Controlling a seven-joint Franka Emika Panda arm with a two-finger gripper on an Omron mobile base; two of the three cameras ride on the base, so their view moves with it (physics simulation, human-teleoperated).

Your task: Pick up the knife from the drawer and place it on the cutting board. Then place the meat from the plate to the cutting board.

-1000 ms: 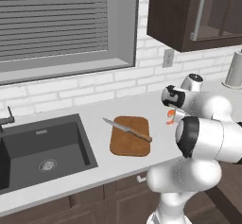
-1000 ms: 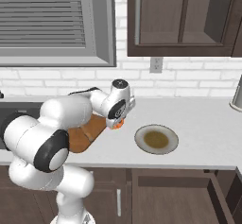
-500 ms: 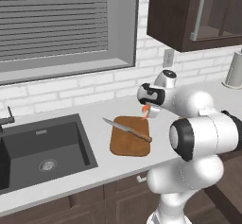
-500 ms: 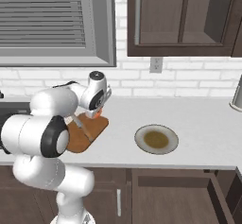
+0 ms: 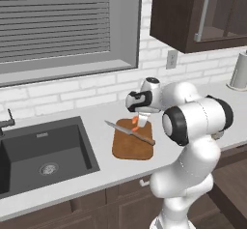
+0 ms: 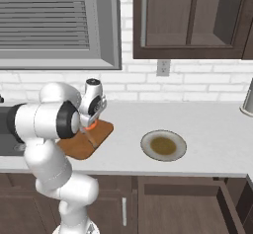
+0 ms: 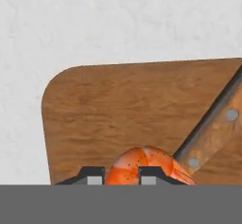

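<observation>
Your meat [image 7: 142, 165] sits pinched between the two finger tips of the gripper [image 7: 122, 175], which is clamped on it; in the left base view it shows as an orange bit [image 5: 136, 121] hanging under the hand, over the far part of the board [image 5: 126, 148]. You can't tell from these views whether it touches the wood yet. In the hand view the board [image 7: 118, 119] lies right below the meat, one rounded corner toward the pale counter [image 7: 94, 24]. Your knife [image 5: 129, 132] lies diagonally across the board, blade tip poking off the edge toward the sink [image 5: 43, 155], wooden handle [image 7: 215, 133] with its rivets just beside the meat. From the right base view the gripper [image 6: 89, 126] hangs over the board [image 6: 89, 139], and the plate [image 6: 163, 145] sits well apart on the counter, away from the sink, bare with its dark centre. A cabinet [image 6: 192, 20] hangs above, and a window with blinds [image 5: 53, 25] is behind the sink.
</observation>
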